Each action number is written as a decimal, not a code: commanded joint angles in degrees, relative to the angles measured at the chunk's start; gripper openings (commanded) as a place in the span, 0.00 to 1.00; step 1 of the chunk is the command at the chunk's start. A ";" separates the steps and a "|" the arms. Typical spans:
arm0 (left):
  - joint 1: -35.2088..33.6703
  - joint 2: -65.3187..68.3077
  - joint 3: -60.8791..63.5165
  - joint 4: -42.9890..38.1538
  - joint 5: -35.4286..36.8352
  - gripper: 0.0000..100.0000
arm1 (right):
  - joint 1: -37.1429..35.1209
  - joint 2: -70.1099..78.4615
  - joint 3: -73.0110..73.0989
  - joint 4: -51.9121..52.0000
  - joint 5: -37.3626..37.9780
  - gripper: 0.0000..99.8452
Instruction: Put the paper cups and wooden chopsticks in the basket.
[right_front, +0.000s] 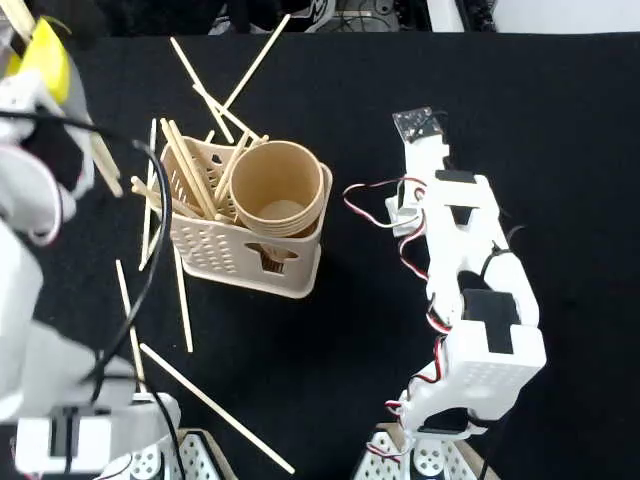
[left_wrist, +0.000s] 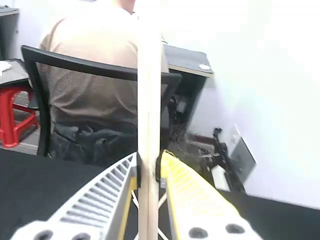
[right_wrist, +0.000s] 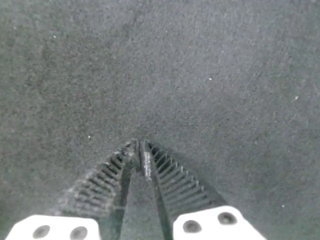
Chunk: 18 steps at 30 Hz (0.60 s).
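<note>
High view showed the paper cups, plain tan and nested one inside another, standing upright in the basket on the side nearer the right arm. The basket was cream plastic with small perforations in its walls. A bundle of pale wooden chopsticks leaned in its other side, their ends sticking out over the rim. More loose chopsticks lay on the black tabletop: several crossed behind the basket, a few beside its left wall, and a long one slanting near the front edge. The left gripper was raised at the far left of the tabletop, its fingers, one grey and one yellow, pinched on a single chopstick held upright between them. The right gripper pointed down over bare tabletop, well apart from the basket, its fingers closed tip to tip
</note>
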 joint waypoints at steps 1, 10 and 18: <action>4.26 -11.96 20.09 0.09 0.62 0.03 | -0.70 -0.31 -0.22 -0.79 0.35 0.01; 13.23 -35.52 62.11 -16.97 0.44 0.03 | -0.70 -0.31 -0.22 -0.79 0.35 0.01; 13.05 -60.75 101.85 -61.19 0.18 0.03 | -0.70 -0.31 -0.31 -0.79 0.35 0.01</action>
